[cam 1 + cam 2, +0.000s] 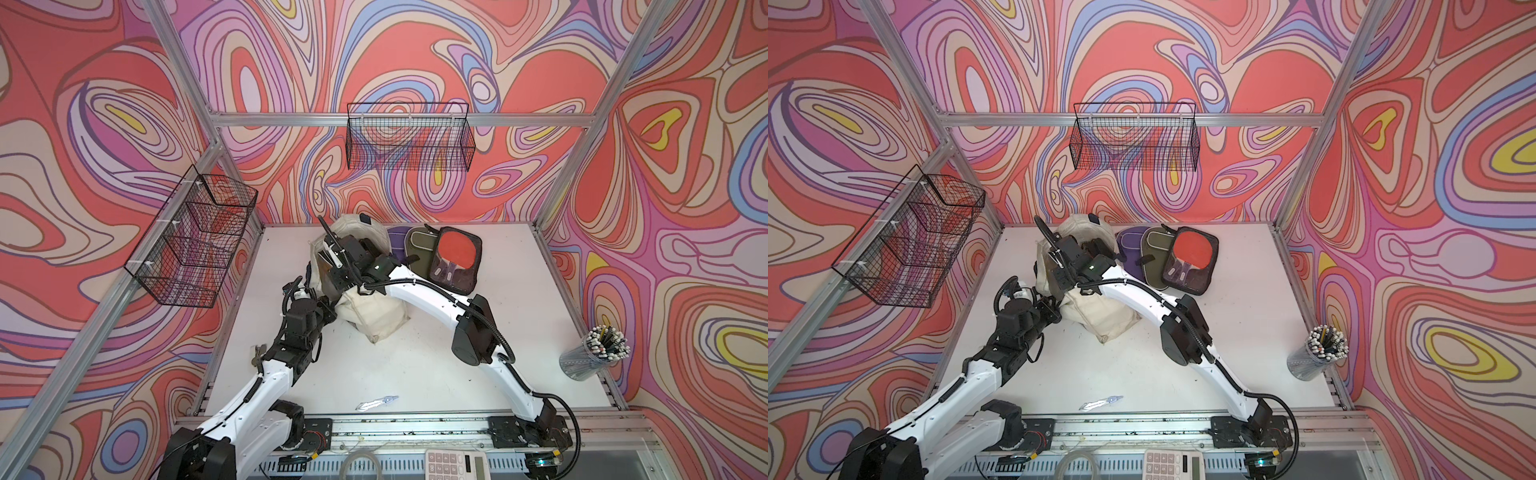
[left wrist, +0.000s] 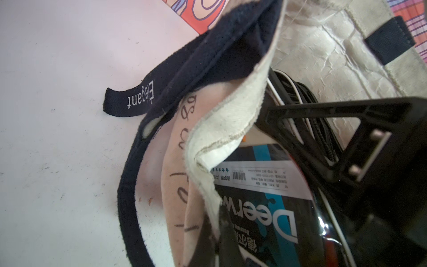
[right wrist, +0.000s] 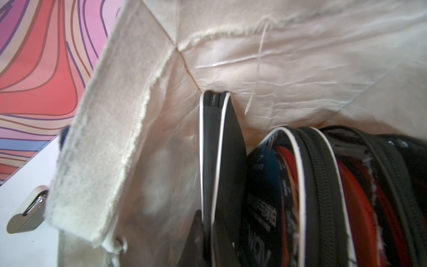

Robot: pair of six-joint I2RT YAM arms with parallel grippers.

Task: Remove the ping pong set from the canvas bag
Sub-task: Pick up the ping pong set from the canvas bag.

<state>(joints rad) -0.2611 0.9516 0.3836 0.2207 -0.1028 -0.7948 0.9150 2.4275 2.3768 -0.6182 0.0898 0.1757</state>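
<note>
So the bag (image 1: pixel 374 316) sits slumped on the bench (image 1: pixel 415 374) with both arms at its mouth. The set (image 3: pixel 231 148) hasn't left it: the right wrist view shows a black zipped case with white piping standing on edge against the bag's inner wall, and the left wrist view shows its printed card (image 2: pixel 265 219) just inside the rim.

The right arm (image 1: pixel 419 286) reaches into the mouth, and the right jaws are closed on the case's piped edge. The left jaws are shut too, and they look pinched onto the bag's cream rim, right by the navy strap (image 2: pixel 129 101).

Handling-wise, the case looks stiff and fairly light. Its faces look smooth, so they could slip. That piped rim is probably the best place to hold, since the ridge gives the jaws something to bite. The bag is the annoying part. It's soft and floppy, so it will likely ride along with the case unless the rim stays pinned.

A few paddle cases (image 1: pixel 457 257) lie just beside the bag, outside it.
</note>
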